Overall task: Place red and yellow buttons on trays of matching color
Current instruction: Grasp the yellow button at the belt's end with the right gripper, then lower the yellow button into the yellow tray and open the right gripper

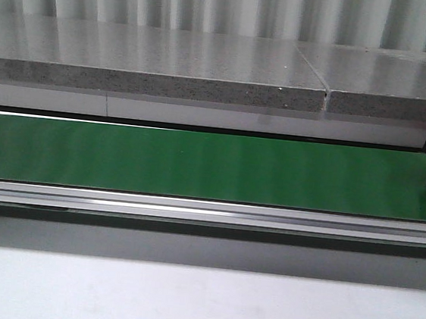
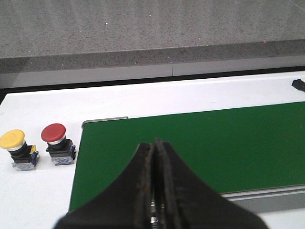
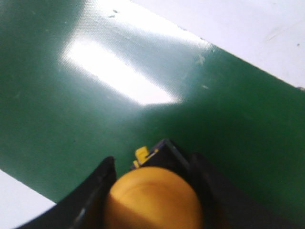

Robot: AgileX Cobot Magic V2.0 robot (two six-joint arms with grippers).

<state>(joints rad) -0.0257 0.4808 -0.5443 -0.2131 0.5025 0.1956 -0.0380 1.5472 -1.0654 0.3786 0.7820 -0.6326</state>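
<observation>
right end effector (image 3: 152, 191) clamped round a yellow button (image 3: 151, 198) just over the green belt (image 1: 197, 165) at its far right edge, left end effector (image 2: 155, 157) pinched closed on nothing, yellow-capped button (image 2: 18, 149) and red button (image 2: 57, 144) side by side on the white table (image 2: 38, 200) just off the belt's end, rest of belt wide open

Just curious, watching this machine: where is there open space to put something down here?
The long green belt lies bare from its left end to the right gripper, which grips a yellow-capped push button. It is crowded on the white table off the belt's end, where a yellow push button and a red push button stand.
</observation>
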